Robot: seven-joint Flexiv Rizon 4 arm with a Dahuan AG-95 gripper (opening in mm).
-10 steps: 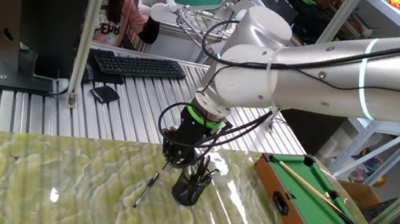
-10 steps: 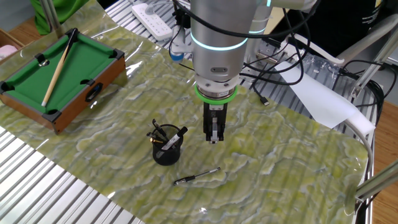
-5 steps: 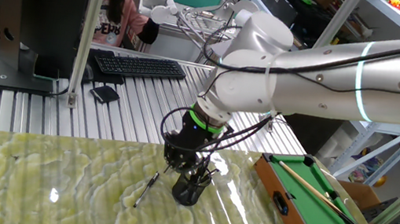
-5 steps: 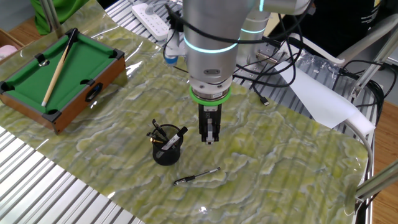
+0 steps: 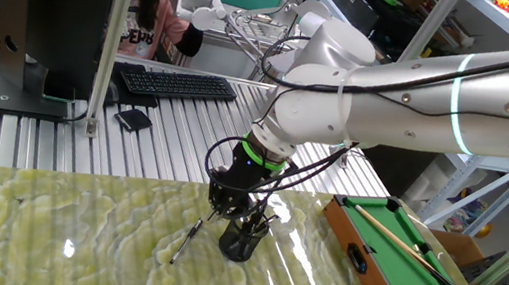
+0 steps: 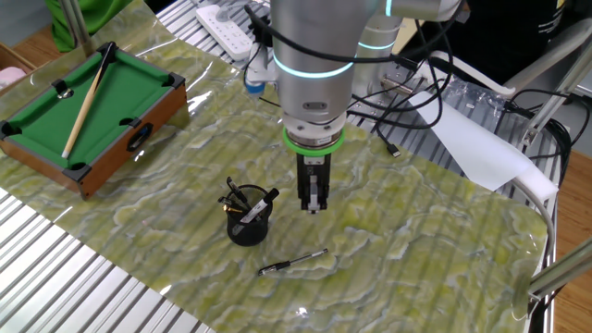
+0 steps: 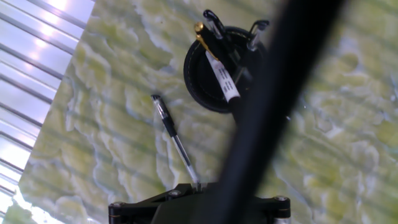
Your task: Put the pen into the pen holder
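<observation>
A: Well, the hand (image 6: 313, 205) has edged sideways since a second ago, fingers pressed together, holding nothing.

B: So no pickup yet; the pen (image 6: 292, 264) lies on the surface, five o'clock from the pen holder (image 6: 249, 225).

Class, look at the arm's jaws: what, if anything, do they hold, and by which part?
Nothing. The gripper is shut and empty above the mat, and the pen lies loose beside the pen holder.

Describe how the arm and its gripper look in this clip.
The arm is glossy silver-grey with thick rounded segments and glowing cyan rings. A bright green collar sits at the wrist. Black cables loop around it. The gripper is slim, black and two-fingered.
</observation>
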